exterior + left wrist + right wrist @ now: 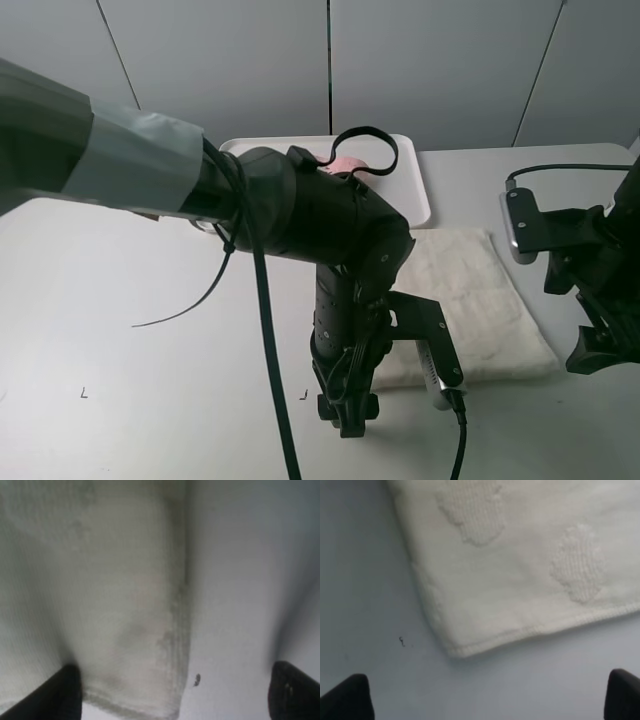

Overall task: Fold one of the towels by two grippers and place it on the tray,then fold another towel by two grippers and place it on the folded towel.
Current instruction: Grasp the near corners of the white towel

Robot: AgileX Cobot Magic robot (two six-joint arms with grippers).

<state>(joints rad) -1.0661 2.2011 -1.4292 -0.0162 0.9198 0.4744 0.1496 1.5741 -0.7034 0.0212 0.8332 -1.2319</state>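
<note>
A cream-white towel (470, 295) lies flat on the table, right of centre. My left gripper (345, 412) points down at its near left corner. In the left wrist view the gripper (175, 700) is open, with one fingertip on the towel (115, 595) and the other on bare table. My right gripper (592, 352) hangs just off the towel's near right corner. In the right wrist view it (485, 700) is open and empty, above bare table before the towel corner (520, 570). A pink towel (346, 164) lies on the white tray (412, 172), mostly hidden by my left arm.
The tray stands at the back of the table, touching the towel's far edge. My left arm (300, 215) and its cables reach across the middle of the exterior view. Small black marks (84, 393) are on the tabletop.
</note>
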